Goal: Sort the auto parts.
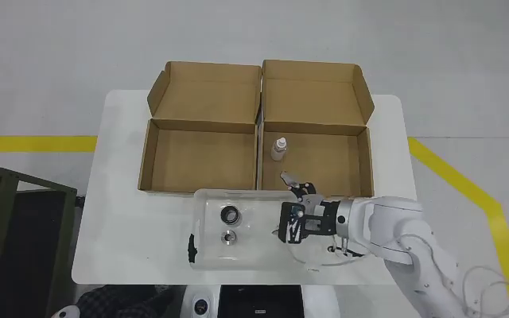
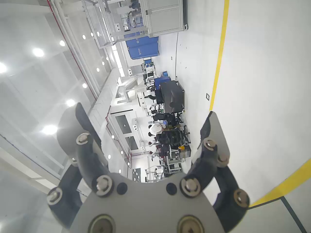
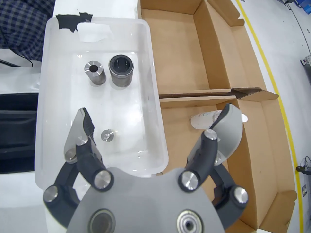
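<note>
A clear plastic bin (image 1: 238, 193) (image 3: 153, 73) at the table's front holds a dark linear bearing (image 1: 231, 214) (image 3: 121, 70), a steel cylinder with a centre hole (image 1: 230, 237) (image 3: 95, 71) and a small round metal part (image 3: 108, 135). My right gripper (image 1: 286, 207) (image 3: 155, 117) hangs open over the bin's right end. One finger is above the bin beside the small part, the other above the right cardboard box (image 1: 326, 163) (image 3: 192, 151). That box holds a white bottle (image 1: 279, 148) (image 3: 203, 120). My left gripper (image 2: 145, 115) is open and holds nothing, facing the room.
The left cardboard box (image 1: 199, 163) (image 3: 179, 56) behind the bin has a bare floor. Both boxes' lids stand open at the back. Black tape (image 1: 191, 248) (image 3: 70, 21) sticks to the bin's left end. Bare white table lies to the left of the boxes.
</note>
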